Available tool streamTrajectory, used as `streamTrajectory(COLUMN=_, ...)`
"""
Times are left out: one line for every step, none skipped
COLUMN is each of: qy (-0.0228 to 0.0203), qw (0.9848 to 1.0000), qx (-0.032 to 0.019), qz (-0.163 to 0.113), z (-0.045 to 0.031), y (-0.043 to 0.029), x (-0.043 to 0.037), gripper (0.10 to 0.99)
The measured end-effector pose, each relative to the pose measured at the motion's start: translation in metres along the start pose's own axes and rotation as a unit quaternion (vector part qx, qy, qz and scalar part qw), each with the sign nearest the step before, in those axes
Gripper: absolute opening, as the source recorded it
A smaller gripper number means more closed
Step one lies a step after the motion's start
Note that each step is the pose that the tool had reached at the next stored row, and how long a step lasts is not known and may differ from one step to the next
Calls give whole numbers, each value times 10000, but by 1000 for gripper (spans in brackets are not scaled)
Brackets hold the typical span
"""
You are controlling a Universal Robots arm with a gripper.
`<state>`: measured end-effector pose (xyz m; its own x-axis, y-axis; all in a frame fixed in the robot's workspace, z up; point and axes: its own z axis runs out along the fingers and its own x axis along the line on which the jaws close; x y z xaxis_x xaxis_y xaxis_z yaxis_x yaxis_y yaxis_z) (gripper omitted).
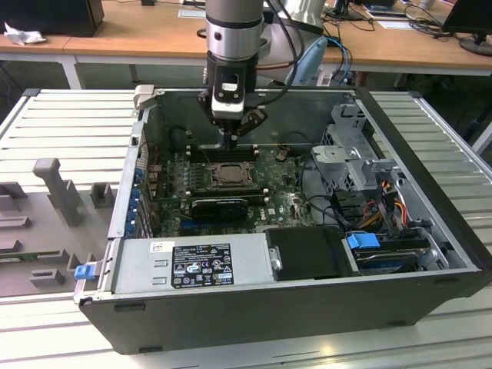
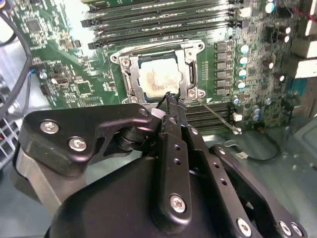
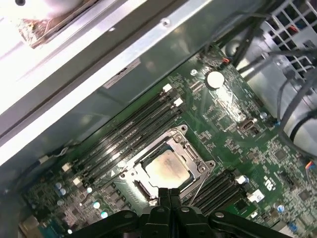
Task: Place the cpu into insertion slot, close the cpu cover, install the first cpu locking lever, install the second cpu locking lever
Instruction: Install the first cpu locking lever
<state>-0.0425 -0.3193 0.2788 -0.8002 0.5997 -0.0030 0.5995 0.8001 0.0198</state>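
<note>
One cpu [image 2: 157,79] lies flat in the single insertion slot [image 2: 117,58] on the green board inside the open computer case [image 1: 307,300]. One cpu cover [image 2: 190,69] lies closed over it, so the chip's pale face shows through the cover's window in both wrist views. One gripper [image 2: 170,97] hangs over the socket's edge with its two fingers pressed together and nothing between them. Banks of long black memory slots [image 3: 133,131] flank the socket on two sides, one thin metal lever [image 2: 218,116] slants away from a socket corner across the nearer bank, and the gripper's black body hides part of the board in the second wrist view.
</note>
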Motion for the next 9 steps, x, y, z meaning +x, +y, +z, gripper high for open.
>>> streamTrajectory(qy=2, qw=10000, qx=0, qz=-94, z=0, y=0, x=0, gripper=106)
streamTrajectory(qy=3, qw=9998, qx=0, qz=-187, z=0, y=0, x=1, gripper=106)
streamTrajectory(qy=5, qw=9996, qx=0, qz=-265, z=0, y=0, x=1, gripper=106)
streamTrajectory(qy=7, qw=9993, qx=0, qz=-369, z=1, y=0, x=1, gripper=106)
streamTrajectory(qy=9, qw=9987, qx=-1, qz=-517, z=1, y=1, x=0, gripper=106)
streamTrajectory(qy=11, qw=9982, qx=-1, qz=-593, z=2, y=0, x=0, gripper=106)
streamTrajectory(qy=14, qw=9971, qx=-1, qz=-756, z=2, y=0, x=1, gripper=106)
streamTrajectory(qy=18, qw=9955, qx=-2, qz=-946, z=3, y=0, x=0, gripper=106)
streamTrajectory(qy=20, qw=9937, qx=-3, qz=-1119, z=4, y=0, x=1, gripper=106)
